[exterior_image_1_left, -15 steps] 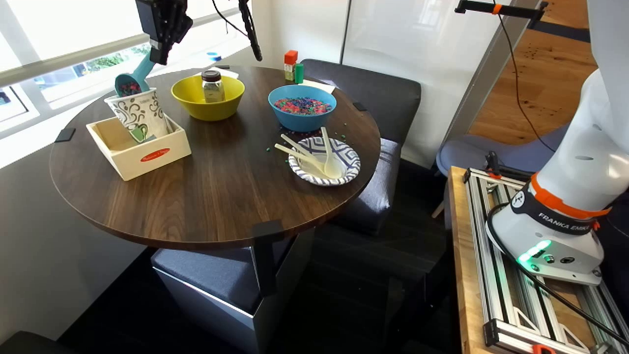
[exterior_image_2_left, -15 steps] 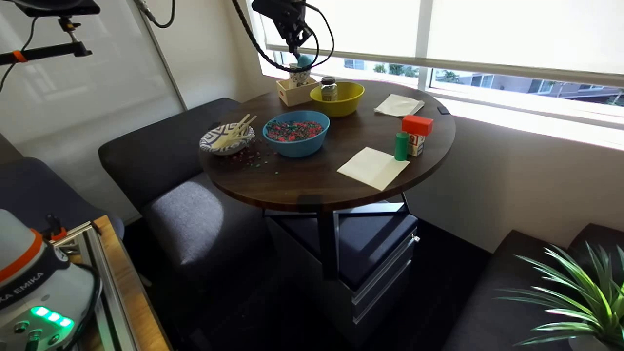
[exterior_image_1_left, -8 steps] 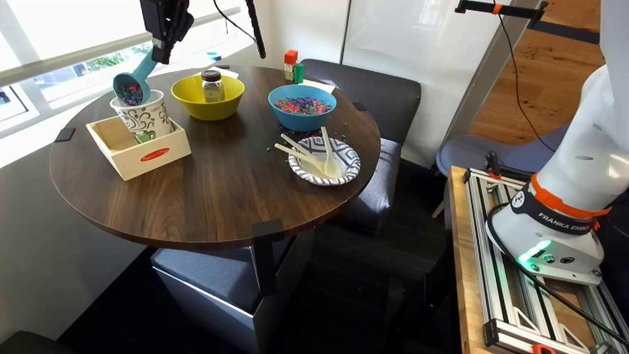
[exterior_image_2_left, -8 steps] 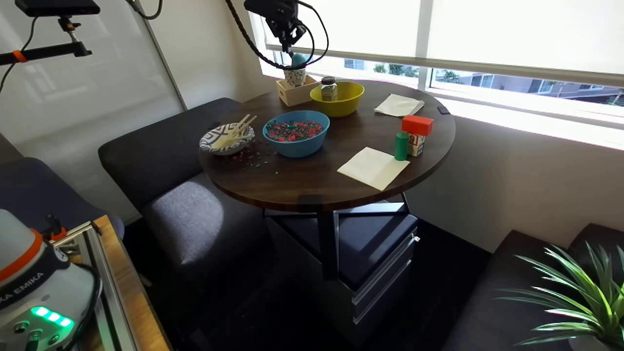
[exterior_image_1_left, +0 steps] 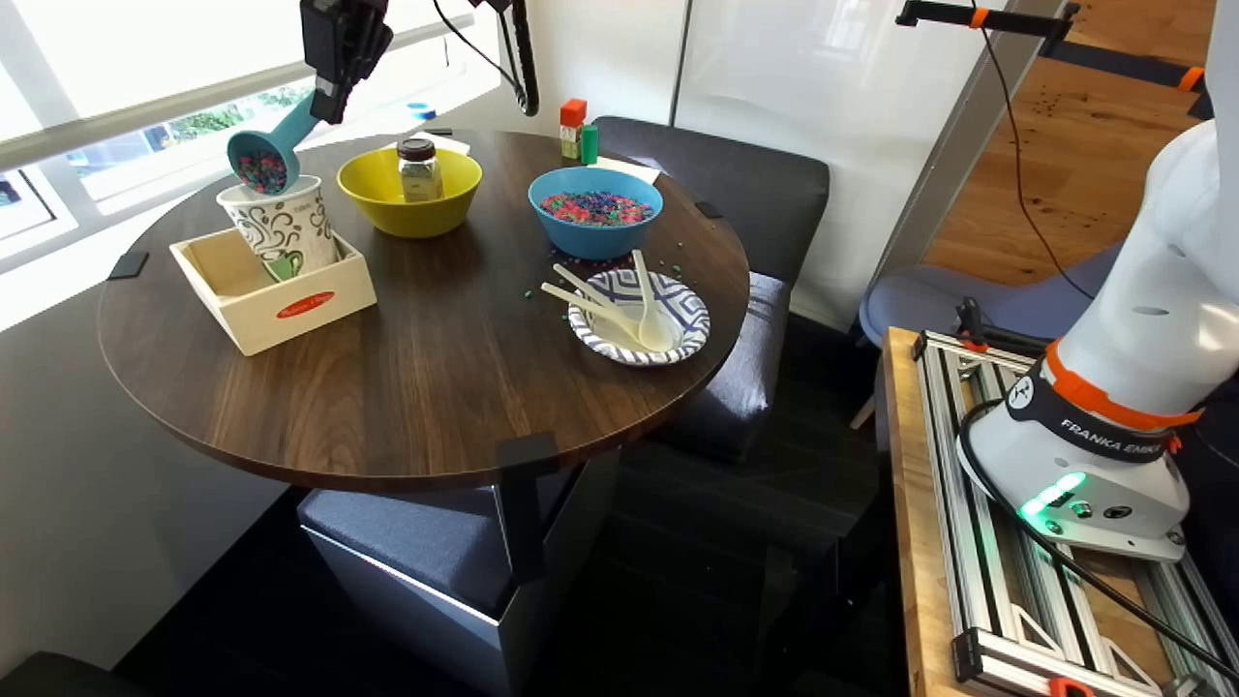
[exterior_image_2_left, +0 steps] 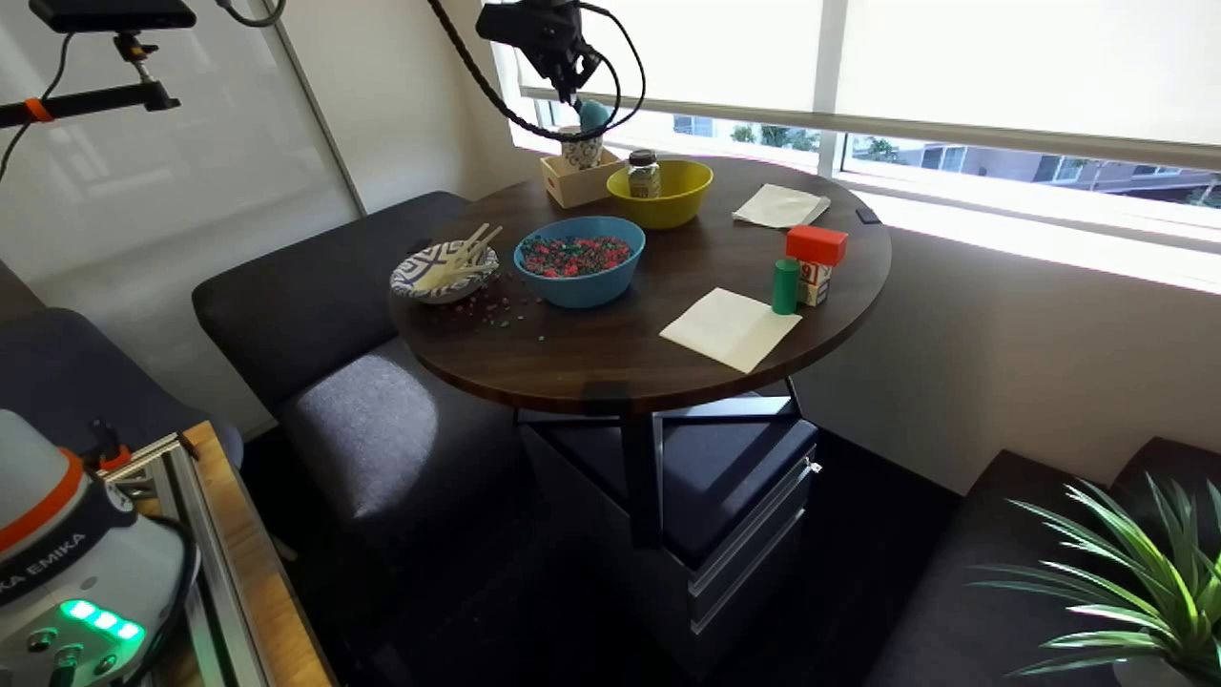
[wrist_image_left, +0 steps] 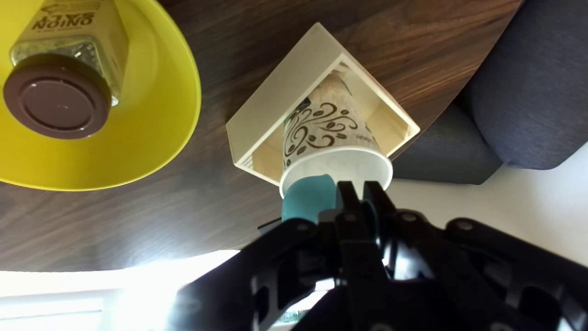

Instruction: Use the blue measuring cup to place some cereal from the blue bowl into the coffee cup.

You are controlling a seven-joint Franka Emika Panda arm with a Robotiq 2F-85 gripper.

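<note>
My gripper (exterior_image_1_left: 327,105) is shut on the handle of the blue measuring cup (exterior_image_1_left: 293,126), which slants down and left from the fingers. Cereal (exterior_image_1_left: 261,172) shows in its tipped bowl. In the wrist view, the gripper (wrist_image_left: 360,186) hides part of the teal measuring cup (wrist_image_left: 308,197), which overlaps the near rim of the coffee cup (wrist_image_left: 328,126). The white coffee cup (exterior_image_1_left: 287,227) leans slightly inside the light wooden tray, the scoop at its rim; whether they touch I cannot tell. What lies inside it is hidden. More cereal (exterior_image_2_left: 575,256) fills the blue bowl (exterior_image_2_left: 587,292).
The wooden tray (exterior_image_1_left: 300,315) surrounds the coffee cup's base. Close by is a yellow bowl (exterior_image_1_left: 411,221) with a seasoning jar (exterior_image_1_left: 420,174). A patterned plate (exterior_image_1_left: 695,324) with utensils stands near the blue bowl, loose pieces around it. Napkins (exterior_image_2_left: 731,329) and small containers (exterior_image_2_left: 816,250) sit farther off.
The coffee cup leaned more a second ago and has since come more upright. The measuring cup has tipped so more of its cereal shows, then shifted slightly up and right with my gripper.
</note>
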